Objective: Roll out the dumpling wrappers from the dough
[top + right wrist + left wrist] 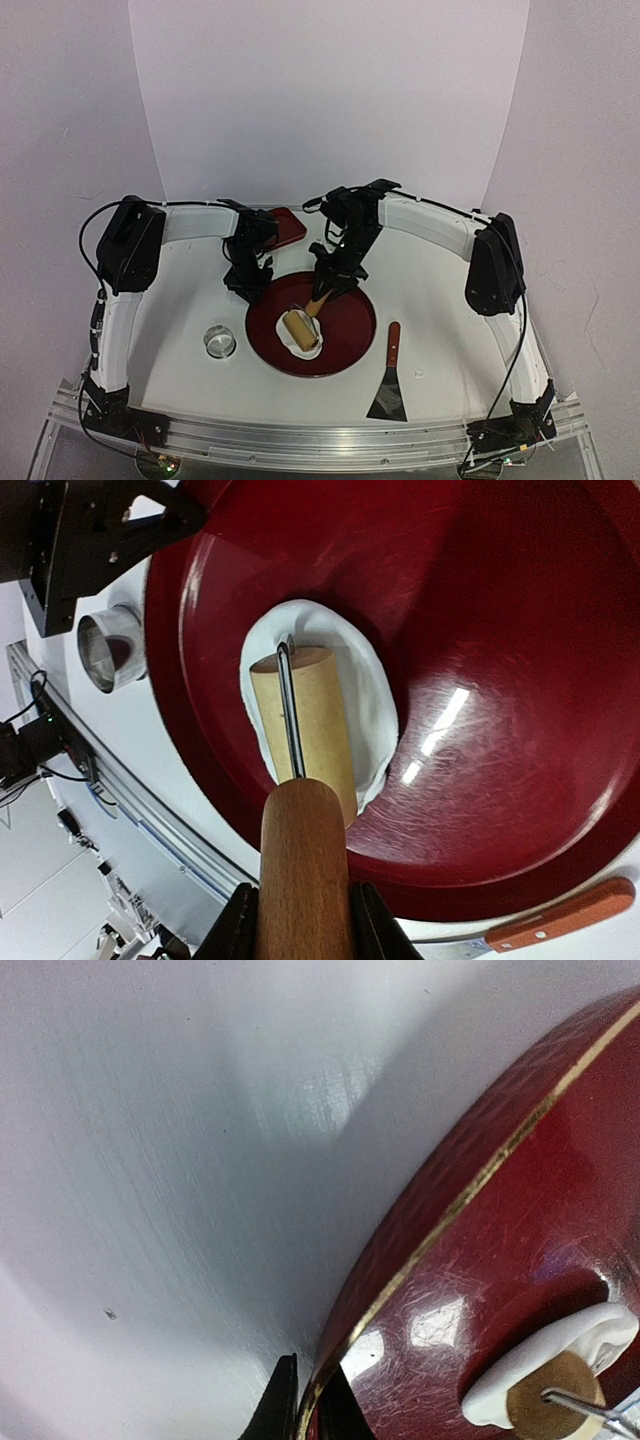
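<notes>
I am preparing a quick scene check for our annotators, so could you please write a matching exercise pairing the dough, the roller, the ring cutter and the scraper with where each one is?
Things:
1. dough
2. roller
3. ring cutter
4. scraper

Places:
a. lying off the tray, on its right side
b. gripped by its handle in the right gripper
c. spread flat in the tray, under the roller
d. standing off the tray, on its left side

Pairs: 1-c, 2-b, 3-d, 4-a
</notes>
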